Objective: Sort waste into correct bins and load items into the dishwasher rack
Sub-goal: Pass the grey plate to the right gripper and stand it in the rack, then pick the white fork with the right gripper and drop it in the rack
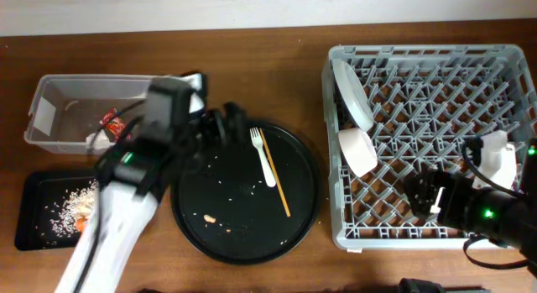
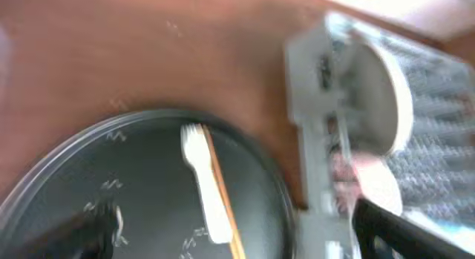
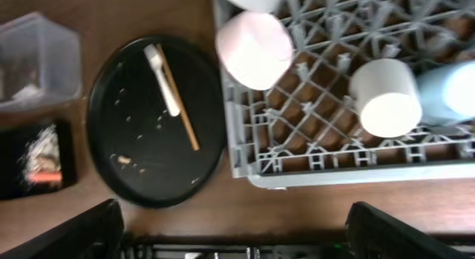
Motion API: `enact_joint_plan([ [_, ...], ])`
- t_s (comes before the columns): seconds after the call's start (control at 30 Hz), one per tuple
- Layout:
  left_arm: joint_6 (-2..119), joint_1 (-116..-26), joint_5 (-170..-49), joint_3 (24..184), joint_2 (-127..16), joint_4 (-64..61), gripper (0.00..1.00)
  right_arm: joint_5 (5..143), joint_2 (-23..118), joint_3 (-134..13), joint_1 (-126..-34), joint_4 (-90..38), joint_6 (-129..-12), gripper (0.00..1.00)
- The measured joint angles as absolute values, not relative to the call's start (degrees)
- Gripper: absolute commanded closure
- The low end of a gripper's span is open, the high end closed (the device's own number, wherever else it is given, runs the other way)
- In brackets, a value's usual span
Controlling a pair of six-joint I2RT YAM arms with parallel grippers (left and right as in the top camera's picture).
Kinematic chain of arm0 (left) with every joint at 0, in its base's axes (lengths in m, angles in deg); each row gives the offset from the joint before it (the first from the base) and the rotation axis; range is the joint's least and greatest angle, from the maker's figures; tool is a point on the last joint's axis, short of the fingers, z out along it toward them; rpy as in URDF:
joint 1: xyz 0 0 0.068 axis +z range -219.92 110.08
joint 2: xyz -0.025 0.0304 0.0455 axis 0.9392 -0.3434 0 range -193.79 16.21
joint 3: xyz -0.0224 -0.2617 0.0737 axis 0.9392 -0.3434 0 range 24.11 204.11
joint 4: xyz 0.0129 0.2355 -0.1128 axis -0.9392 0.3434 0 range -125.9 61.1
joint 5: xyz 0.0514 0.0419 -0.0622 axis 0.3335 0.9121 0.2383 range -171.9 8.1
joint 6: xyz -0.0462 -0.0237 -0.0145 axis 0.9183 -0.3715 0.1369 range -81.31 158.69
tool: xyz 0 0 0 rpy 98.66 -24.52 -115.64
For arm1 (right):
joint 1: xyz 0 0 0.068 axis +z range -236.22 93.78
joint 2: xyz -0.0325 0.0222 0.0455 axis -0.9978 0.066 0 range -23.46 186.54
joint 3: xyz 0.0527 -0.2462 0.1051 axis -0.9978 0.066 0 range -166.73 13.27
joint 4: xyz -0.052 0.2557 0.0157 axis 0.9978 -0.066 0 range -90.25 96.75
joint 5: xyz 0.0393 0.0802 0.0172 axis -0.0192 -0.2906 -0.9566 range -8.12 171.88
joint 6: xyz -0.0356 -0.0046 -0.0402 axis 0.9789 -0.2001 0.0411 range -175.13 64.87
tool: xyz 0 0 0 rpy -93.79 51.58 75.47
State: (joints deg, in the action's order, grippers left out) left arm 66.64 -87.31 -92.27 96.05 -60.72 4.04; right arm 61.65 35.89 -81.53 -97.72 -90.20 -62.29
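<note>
We are judging the fork [image 1: 265,156], lying beside the chopstick [image 1: 278,177] on the round tray [image 1: 243,230], as light, stiff and slippery, best pinched mid-handle by our left claw [image 1: 225,125], hovering spread and empty.

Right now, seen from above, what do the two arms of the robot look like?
The left arm has a white lower link, then a black boxy housing with a small green light. Its end effector is black. The right arm is mostly black and rounded, also with a green light, and a thin black cable loops under it.
</note>
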Motion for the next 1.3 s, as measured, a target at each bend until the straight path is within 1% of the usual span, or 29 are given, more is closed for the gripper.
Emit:
enact_joint_plan([
  [0.07,63.62,-87.37,-81.99,96.27,-52.28,16.33,0.00,59.12,35.80,-79.67,-96.98,-90.09,-60.19,0.08],
  [0.1,62.83,-87.41,-77.99,95.96,-50.62,22.91,0.00,57.28,35.83,-77.71,-94.55,-89.74,-58.92,0.08],
  [0.17,62.05,-86.89,-74.72,95.79,-50.05,30.42,0.00,56.26,35.70,-73.23,-87.71,-84.93,-58.09,0.09],
  [0.27,62.05,-80.11,-73.29,95.57,-49.88,36.96,0.00,58.33,38.43,-65.40,-73.11,-70.68,-63.03,0.07],
  [0.3,62.05,-76.29,-73.54,95.57,-49.66,37.99,0.00,62.70,43.06,-64.57,-64.68,-65.26,-66.16,0.08],
  [0.33,62.05,-73.32,-74.26,95.57,-49.22,38.23,0.00,64.71,46.71,-64.46,-60.04,-62.75,-67.95,0.10],
  [0.37,62.07,-70.76,-74.93,95.59,-49.03,38.29,0.00,69.15,50.67,-64.33,-55.89,-59.91,-71.01,0.16],
  [0.4,62.05,-66.26,-75.17,95.57,-48.65,39.45,0.00,73.24,59.96,-64.61,-49.79,-53.98,-74.64,0.24],
  [0.43,62.05,-63.70,-75.24,95.57,-48.59,40.35,0.00,75.01,67.24,-64.50,-47.45,-51.25,-76.52,0.32],
  [0.47,62.02,-62.74,-75.52,95.50,-48.52,41.00,0.00,76.21,73.60,-64.11,-46.97,-47.38,-78.18,0.38],
  [0.53,62.05,-62.41,-75.50,95.50,-48.35,41.18,0.00,77.15,81.66,-64.05,-46.99,-37.98,-79.36,0.39],
  [0.63,62.05,-62.39,-75.68,95.48,-48.35,41.27,0.00,76.95,85.51,-63.96,-46.99,-31.67,-79.07,0.39],
  [0.7,62.05,-62.39,-75.68,95.48,-48.33,41.29,0.00,75.84,88.02,-64.13,-46.99,-25.22,-77.24,0.39],
  [0.8,62.05,-62.39,-75.68,95.48,-48.33,41.29,0.00,75.45,91.17,-64.11,-46.99,-23.12,-75.75,0.42],
  [0.83,62.05,-62.39,-75.68,95.48,-48.33,41.27,0.00,76.36,92.09,-64.11,-46.99,-22.97,-75.62,0.44],
  [0.87,62.05,-62.39,-75.68,95.48,-48.33,41.27,0.00,77.17,92.44,-64.11,-47.04,-22.93,-75.62,0.50],
  [0.9,62.05,-62.39,-75.68,95.48,-48.33,41.27,0.00,77.65,93.40,-64.11,-47.04,-22.95,-75.29,0.59],
  [0.97,62.05,-62.39,-75.70,95.48,-48.33,41.29,0.00,78.55,93.86,-64.20,-47.02,-23.01,-75.03,0.73],
  [1.07,62.05,-62.39,-75.68,95.48,-48.33,41.27,0.00,79.07,93.92,-64.57,-47.06,-24.74,-74.77,0.73],
  [1.13,62.05,-62.39,-75.70,95.48,-48.33,41.24,0.00,79.07,93.83,-65.53,-47.06,-28.87,-74.79,0.76],
  [1.2,62.05,-62.39,-75.70,95.48,-48.33,41.29,0.00,79.10,93.09,-67.48,-47.06,-33.92,-74.68,0.76],
  [1.3,62.05,-62.39,-75.70,95.48,-48.33,41.29,0.00,79.12,87.23,-72.29,-47.06,-41.46,-74.64,0.76],
])
